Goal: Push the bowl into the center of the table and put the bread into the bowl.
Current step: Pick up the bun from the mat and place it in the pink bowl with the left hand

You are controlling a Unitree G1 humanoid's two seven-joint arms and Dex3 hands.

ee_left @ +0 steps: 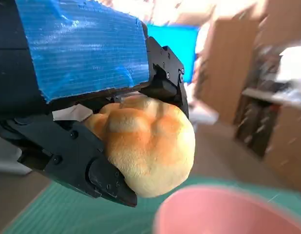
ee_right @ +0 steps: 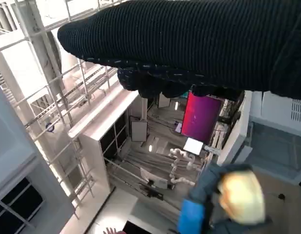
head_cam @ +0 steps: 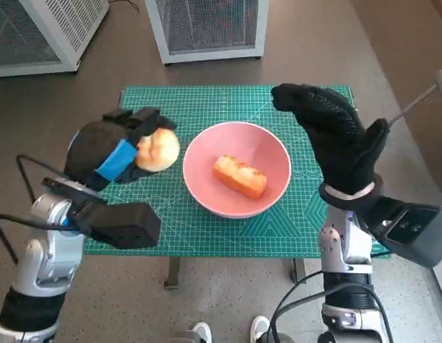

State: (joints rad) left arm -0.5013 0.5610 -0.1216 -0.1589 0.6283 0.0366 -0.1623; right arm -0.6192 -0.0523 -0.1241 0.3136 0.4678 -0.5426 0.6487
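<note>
The left hand grips a bun just beside the bowl, the right hand hovers empty, fingers loosely curled; releasing early may drop it onto the mat.

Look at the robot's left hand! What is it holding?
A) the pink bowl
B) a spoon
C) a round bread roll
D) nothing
C: the left hand grips a round, pale golden bread roll beside the pink bowl; the left wrist view shows the black fingers wrapped around it.
</note>
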